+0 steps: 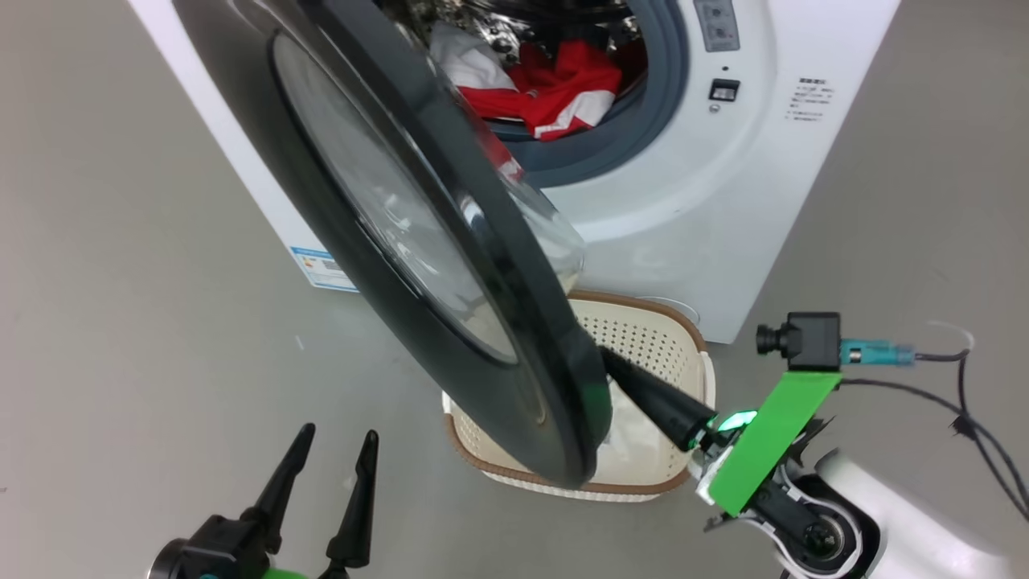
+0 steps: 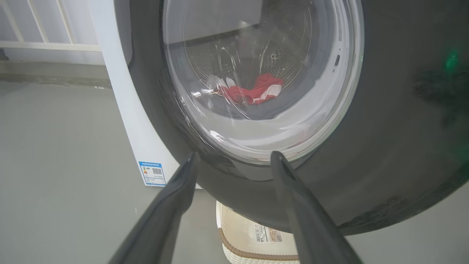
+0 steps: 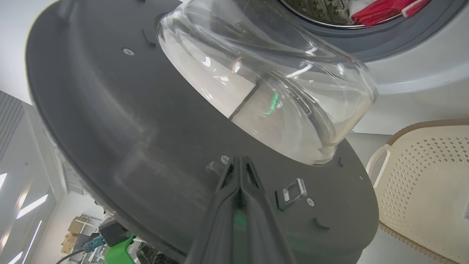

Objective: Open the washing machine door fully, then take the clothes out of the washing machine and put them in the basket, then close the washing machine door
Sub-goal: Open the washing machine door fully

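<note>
Over on the left, the left gripper [image 1: 338, 432] hung above the grey floor [image 1: 120, 322] with its fingers spread wide, holding nothing. Its wrist cam looked at the outer face of the washing machine door [image 1: 514, 386] and straight through the glass to the red and white clothes [image 1: 563, 88] lying in the drum. It also caught the blue label [image 2: 152, 173] low on the washing machine [image 1: 723, 201].

From the head cam the door stood partly swung out, its lower rim hanging over the basket [image 1: 651, 338], which sat on the floor just in front of the machine.

The right gripper [image 3: 240, 161] had its fingers pinched together on nothing. The head cam hid the tips behind the door rim, but the right wrist cam showed them right up against the door's inner face, beside the metal latch [image 3: 293, 189] and below the bulging glass bowl [image 3: 263, 80].
</note>
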Controlling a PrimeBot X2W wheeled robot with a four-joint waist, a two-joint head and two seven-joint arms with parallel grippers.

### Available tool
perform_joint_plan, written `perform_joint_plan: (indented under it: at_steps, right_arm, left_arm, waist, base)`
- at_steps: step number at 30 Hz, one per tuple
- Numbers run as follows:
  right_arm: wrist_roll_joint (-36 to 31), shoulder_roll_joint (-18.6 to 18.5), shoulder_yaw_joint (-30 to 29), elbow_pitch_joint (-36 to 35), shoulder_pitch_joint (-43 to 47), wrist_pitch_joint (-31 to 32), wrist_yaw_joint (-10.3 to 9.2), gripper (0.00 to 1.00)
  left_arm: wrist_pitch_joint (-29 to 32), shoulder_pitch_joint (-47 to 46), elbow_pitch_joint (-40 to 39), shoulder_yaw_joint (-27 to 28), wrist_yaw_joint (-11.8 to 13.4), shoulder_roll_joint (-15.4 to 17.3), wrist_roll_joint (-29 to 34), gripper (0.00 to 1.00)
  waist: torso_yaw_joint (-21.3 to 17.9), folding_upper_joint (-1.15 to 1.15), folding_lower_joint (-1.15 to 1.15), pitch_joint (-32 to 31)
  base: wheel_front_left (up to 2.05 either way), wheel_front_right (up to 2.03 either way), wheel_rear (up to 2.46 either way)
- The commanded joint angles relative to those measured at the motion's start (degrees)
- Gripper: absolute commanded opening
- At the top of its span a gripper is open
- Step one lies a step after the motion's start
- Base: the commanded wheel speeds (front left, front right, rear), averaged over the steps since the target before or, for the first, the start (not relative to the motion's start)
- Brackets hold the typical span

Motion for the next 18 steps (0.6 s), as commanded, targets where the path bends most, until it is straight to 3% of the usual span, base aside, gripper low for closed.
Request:
perform_joint_plan:
  at_steps: [1,18]
  right_arm:
    - [0.56,0.47,1.21,-2.08,0.6,0.37,0.39,0.0]
    - [1.63,2.66,4.61,-3.33,1.92,1.19,0.39,0.0]
  left_arm:
    - [-0.69,-0.26,-1.45,1.9,-0.32,0.41,-0.27,1.0]
    - [-0.69,1.8,-1.03,2.73,-0.32,0.1,0.14,1.0]
  waist:
    - [0.94,0.0,0.0,-0.56]
    - [8.45,0.0,0.0,-2.84]
  base:
    - [0.0,0.0,0.0]
    - [0.0,0.0,0.0]
